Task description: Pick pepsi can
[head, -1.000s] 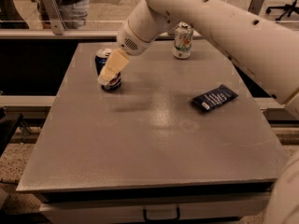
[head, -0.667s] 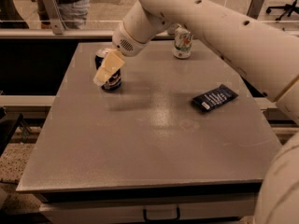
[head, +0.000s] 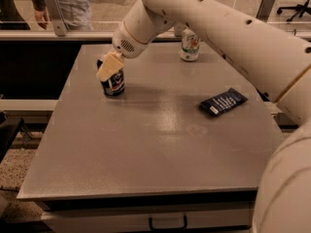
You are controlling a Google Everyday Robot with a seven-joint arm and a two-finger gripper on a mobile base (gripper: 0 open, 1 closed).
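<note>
The cream gripper (head: 109,67) is at the dark blue pepsi can (head: 114,85). Well off to its right are a white-and-green can (head: 189,45) and a dark blue wrapper (head: 223,102) with white marks. The table (head: 146,149) is grey.

Matt plastic jaws at the glossy metal pepsi can (head: 113,83) on smooth tabletop (head: 146,149).

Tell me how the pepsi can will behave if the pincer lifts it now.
The pepsi can, an upright metal cylinder on the table, is probably stiff but smooth, so it may slip. The pincer sits at its top; a high hold could tip it.
</note>
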